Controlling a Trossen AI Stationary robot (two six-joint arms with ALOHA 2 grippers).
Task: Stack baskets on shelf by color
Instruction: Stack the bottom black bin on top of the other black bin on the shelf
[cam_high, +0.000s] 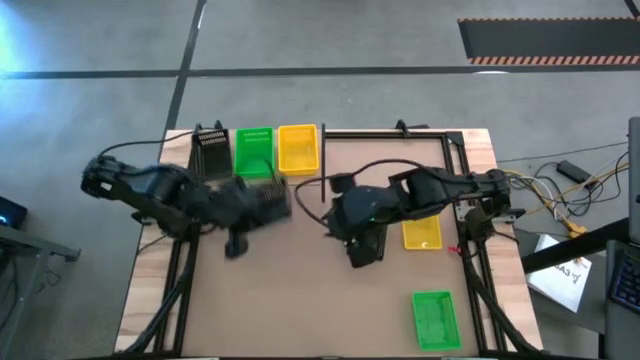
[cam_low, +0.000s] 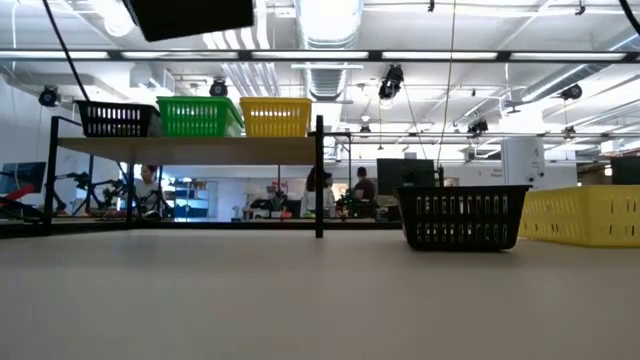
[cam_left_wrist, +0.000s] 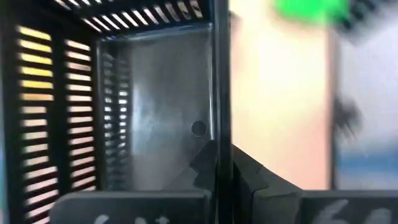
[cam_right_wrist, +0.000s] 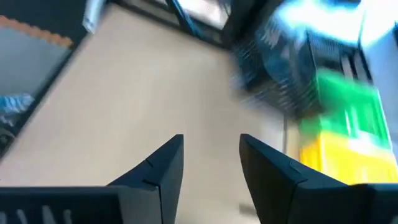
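Note:
Three baskets stand in a row on the shelf (cam_low: 190, 150) at the far left: black (cam_high: 210, 150), green (cam_high: 253, 150) and yellow (cam_high: 297, 148). My left gripper (cam_left_wrist: 224, 171) is shut on another black basket (cam_high: 268, 197) just in front of the shelf. My right gripper (cam_right_wrist: 211, 155) stands open over bare tabletop at mid-table (cam_high: 340, 212), with nothing between its fingers. On the table rest a yellow basket (cam_high: 422, 235), a green basket (cam_high: 433, 318) and, in the low view, a black basket (cam_low: 462, 217). My left gripper holds the black basket by one of its walls (cam_left_wrist: 217, 106), at the rim, one finger inside the basket and one outside. The wall runs straight away from the fingers. The basket's slotted walls and floor (cam_left_wrist: 155, 112) fill the wrist view; the low view shows no basket resting on the table there.
The shelf's black metal post (cam_low: 319, 175) stands at its right end. Black frame rails (cam_high: 470, 160) edge the table. Cables and papers (cam_high: 565, 270) lie beyond the right edge. Bare tabletop lies in the middle and near left.

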